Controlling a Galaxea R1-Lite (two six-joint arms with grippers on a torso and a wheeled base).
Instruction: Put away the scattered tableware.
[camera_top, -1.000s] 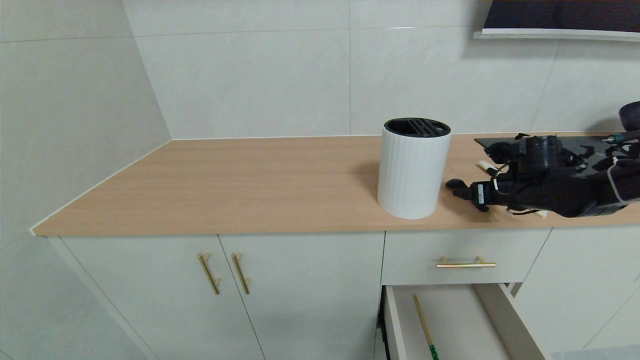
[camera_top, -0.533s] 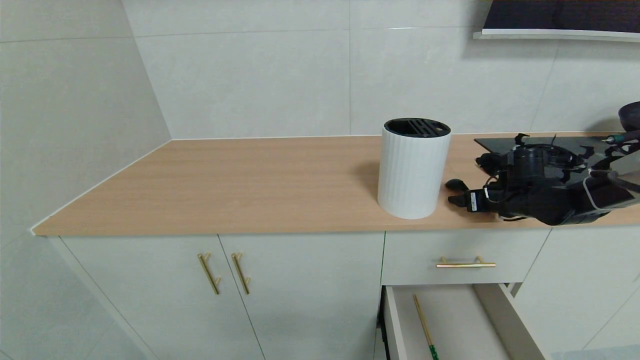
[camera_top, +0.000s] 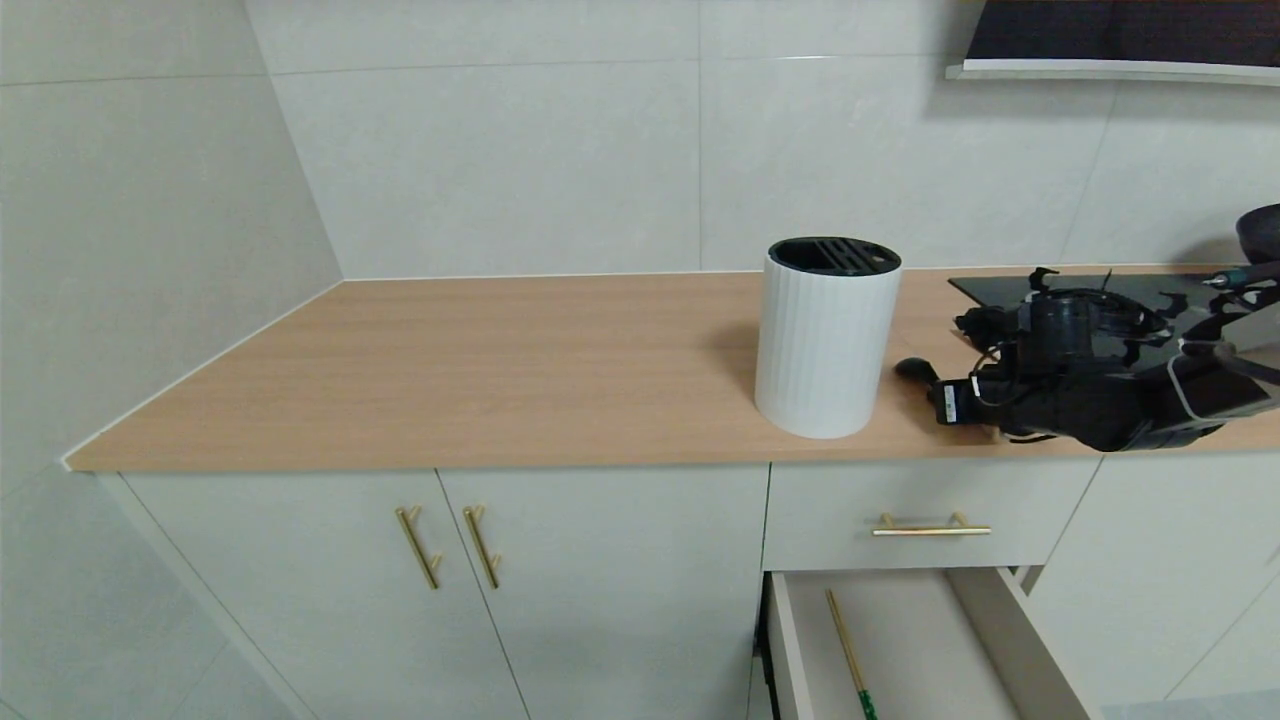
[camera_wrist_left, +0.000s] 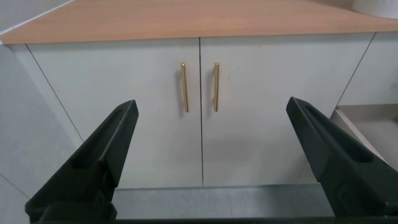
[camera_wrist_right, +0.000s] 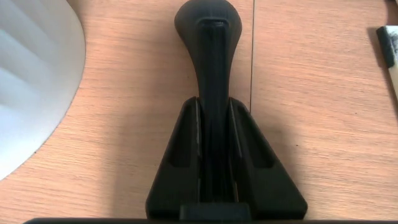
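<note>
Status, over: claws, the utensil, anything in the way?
Left claw open, facing the cabinet doors. Right claw shut on black spoon at the counter. White holder close beside the spoon head.

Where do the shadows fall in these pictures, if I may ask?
Head view: the white holder casts a soft shadow on the countertop toward the robot's left, and the wall darkens under the hood. Right wrist view: the right claw, shut on the black spoon, shades the countertop around it. Left wrist view: the cabinet doors are lit evenly.
</note>
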